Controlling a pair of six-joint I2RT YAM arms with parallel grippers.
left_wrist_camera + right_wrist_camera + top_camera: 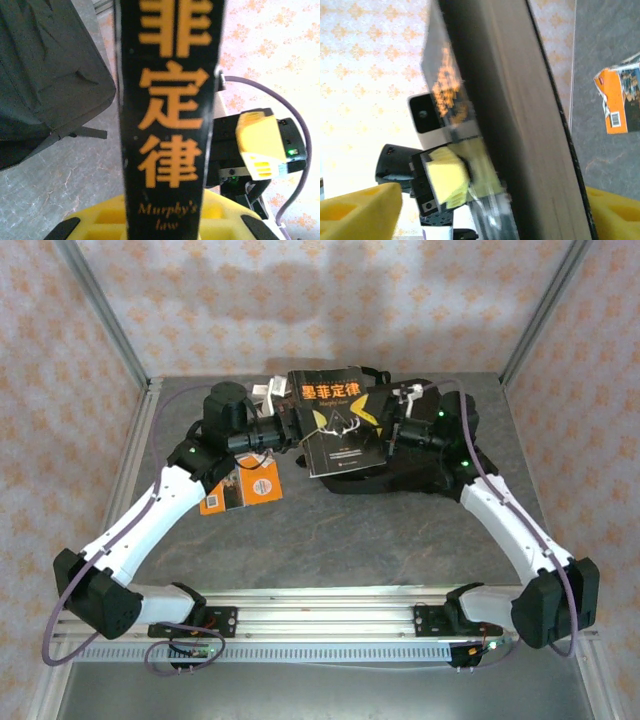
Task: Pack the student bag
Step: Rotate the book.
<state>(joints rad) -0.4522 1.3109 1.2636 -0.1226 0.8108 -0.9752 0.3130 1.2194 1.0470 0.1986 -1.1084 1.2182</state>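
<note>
Nearest, a small orange book (240,488) lies on the table (330,550) beside the left arm. Beyond it, the left gripper (296,434) clamps one edge of a black book (338,425), holding it above the backpack (420,478) at the table's far side. The right gripper (390,430) straddles the opposite edge, jaws wide. If the left releases before the right bites, the book could tip and land on the backpack, not inside.

One black book (335,425), one orange book (245,488), one student bag (45,70)
</note>
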